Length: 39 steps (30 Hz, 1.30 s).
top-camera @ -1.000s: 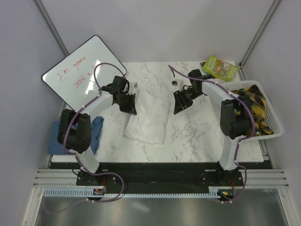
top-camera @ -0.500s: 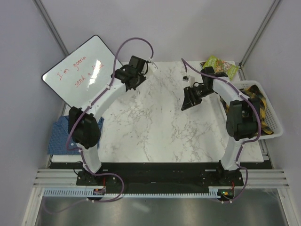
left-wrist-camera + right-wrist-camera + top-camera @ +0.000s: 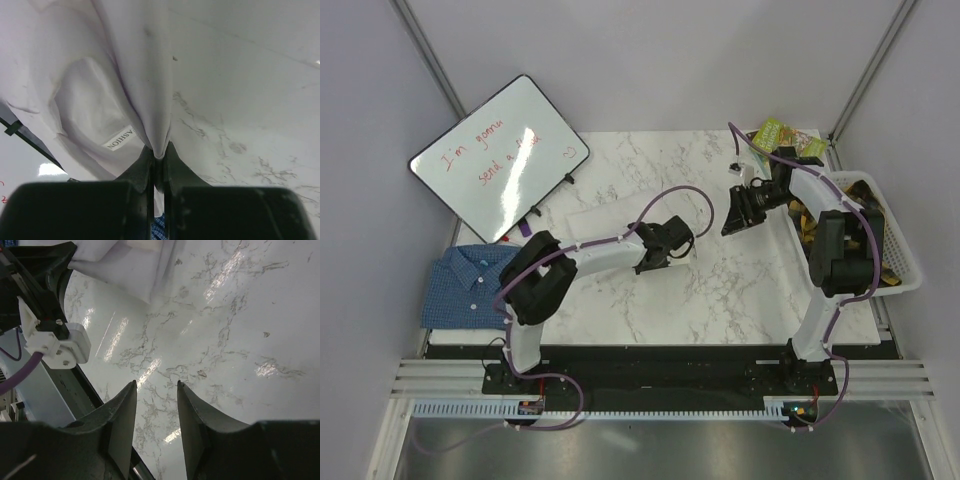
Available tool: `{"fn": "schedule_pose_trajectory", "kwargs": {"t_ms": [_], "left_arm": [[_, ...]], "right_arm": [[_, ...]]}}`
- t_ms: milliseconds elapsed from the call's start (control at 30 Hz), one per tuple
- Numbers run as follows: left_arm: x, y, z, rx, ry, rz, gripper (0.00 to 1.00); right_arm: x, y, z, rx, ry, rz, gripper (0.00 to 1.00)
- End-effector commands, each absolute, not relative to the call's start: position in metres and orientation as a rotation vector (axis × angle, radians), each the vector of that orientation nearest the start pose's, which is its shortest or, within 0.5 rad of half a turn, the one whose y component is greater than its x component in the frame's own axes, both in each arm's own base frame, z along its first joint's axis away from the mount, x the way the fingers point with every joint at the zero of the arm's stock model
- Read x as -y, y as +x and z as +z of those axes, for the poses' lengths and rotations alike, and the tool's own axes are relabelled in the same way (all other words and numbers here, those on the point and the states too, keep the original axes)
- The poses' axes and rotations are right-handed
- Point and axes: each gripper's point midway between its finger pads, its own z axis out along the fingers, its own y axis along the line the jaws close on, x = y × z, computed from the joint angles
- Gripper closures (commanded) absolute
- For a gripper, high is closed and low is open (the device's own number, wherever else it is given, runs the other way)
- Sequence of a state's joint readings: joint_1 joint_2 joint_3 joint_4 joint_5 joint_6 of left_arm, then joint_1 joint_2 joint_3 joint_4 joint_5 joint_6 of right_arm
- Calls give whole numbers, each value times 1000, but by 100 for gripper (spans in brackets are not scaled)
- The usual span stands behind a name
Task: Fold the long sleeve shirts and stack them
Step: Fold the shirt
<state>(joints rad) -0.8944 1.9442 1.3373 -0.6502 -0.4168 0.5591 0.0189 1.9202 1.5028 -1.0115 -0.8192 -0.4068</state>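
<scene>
Basket (image 3: 892, 288) holding yellow-black cloth (image 3: 880, 235), left pincer (image 3: 159, 157) pinching white shirt (image 3: 135, 75), right pincer (image 3: 156, 410) spread, empty

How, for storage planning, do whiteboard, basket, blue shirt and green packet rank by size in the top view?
1. whiteboard
2. basket and blue shirt: alike, both partly hidden
3. green packet

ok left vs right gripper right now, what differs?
The left gripper is shut, pinching a fold of the white shirt; the right gripper is open with nothing between its fingers. The left gripper sits mid-table; the right gripper is farther back, toward the white basket. Both are black two-finger grippers above the marble table.
</scene>
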Motion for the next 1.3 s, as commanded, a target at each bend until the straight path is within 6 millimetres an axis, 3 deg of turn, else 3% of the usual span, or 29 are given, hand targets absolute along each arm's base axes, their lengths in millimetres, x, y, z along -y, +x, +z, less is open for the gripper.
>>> {"fn": "schedule_pose_trajectory", "kwargs": {"t_ms": [0,100,167,200,233,267,367,400,467,500,567,667,733,767,933,1067,1167,1200,1267], "left_arm": [[274,298,54,-2134,1684,400,98],[290,269,48,-2219,1721,268,98],[317,249,53,-2291,1685,63,97],[321,236,54,-2365,1655,-5,91],[336,234,63,-2377,1638,-95,77],[347,220,69,-2406,1648,-224,72],[365,209,115,-2390,1559,-500,46],[366,210,129,-2390,1501,-562,32],[359,229,169,-2360,1357,-723,29],[352,240,178,-2378,1274,-772,30],[318,286,189,-2393,1098,-759,30],[269,333,163,-2482,959,-659,33],[239,355,144,-2545,875,-595,36],[232,360,130,-2575,868,-589,37],[207,378,96,-2611,868,-526,48],[204,366,78,-2660,873,-591,55],[201,340,66,-2713,868,-649,59],[195,325,52,-2762,855,-657,64],[198,304,50,-2787,836,-739,67]], "right_arm": [[-129,339,121,-2500,-690,1139,55],[-128,340,123,-2496,-694,1127,55],[-127,340,122,-2501,-694,1114,55],[-126,340,123,-2504,-694,1105,55],[-124,340,122,-2514,-692,1091,55],[-122,340,122,-2519,-690,1078,55],[-113,337,125,-2541,-701,1003,53],[-111,333,130,-2545,-702,987,53],[-110,326,132,-2551,-705,976,52],[-110,317,133,-2558,-702,978,53],[-114,298,127,-2583,-710,997,53],[-126,272,109,-2636,-766,1015,55],[-133,270,100,-2641,-791,988,58],[-142,266,96,-2646,-823,987,59],[-163,271,72,-2679,-859,953,60],[-171,274,37,-2769,-835,953,62],[-173,285,24,-2799,-792,946,63],[-175,292,20,-2786,-786,932,63],[-178,308,14,-2787,-765,904,63]]}}
